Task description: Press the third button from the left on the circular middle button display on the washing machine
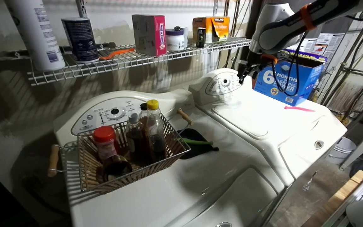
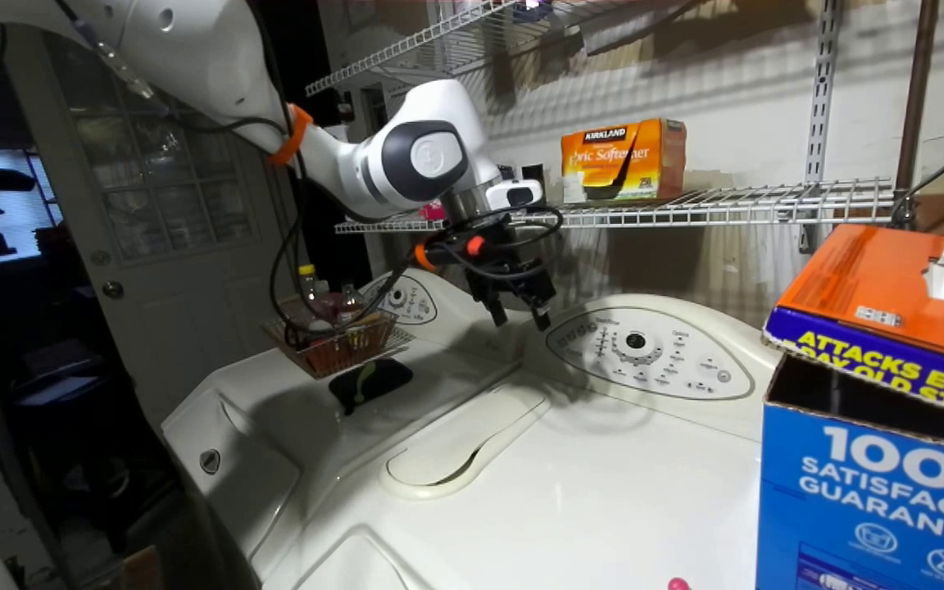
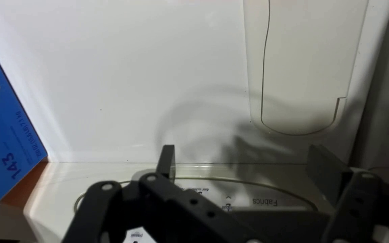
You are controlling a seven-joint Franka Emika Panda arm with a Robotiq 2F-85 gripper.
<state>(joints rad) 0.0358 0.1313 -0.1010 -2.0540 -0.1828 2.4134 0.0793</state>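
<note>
At left you have the dryer (image 1: 225, 157), its console (image 1: 118, 104) marked "Dry Temp". On it stands a wire basket (image 1: 175, 142), which gathers a red-capped jar (image 1: 106, 142) and several bottles (image 1: 156, 135), presumably so that you can lift them together by its two wooden handles (image 1: 54, 160). Just beside it, a green strip (image 1: 197, 141) lies on a dark flat piece (image 1: 197, 151); purpose unestablished.

Next, your claw (image 2: 521, 318) is spread, its fingers (image 3: 165, 160) well apart and nothing visible between them. It hangs tip-down by the circular middle button display (image 2: 660, 369), apparently because you are lining up the press. In the wrist view the gap between the fingers lies over the dryer-side part of the display; whether a fingertip touches it, you cannot tell. The display stands at the back of the washing machine (image 2: 619, 492), facing forward, evidently for easy reach. You cannot single out the third button at this size. The press appears not yet made. Bring the fingers together first: spread, they risk striking a neighbouring button.

At far right, your blue Ultra Oxi detergent box (image 2: 873, 508) stands on the washing machine, orange lid (image 2: 890, 287) raised, probably for scooping. Its place beside the display leaves that face visible in both exterior views.
</note>
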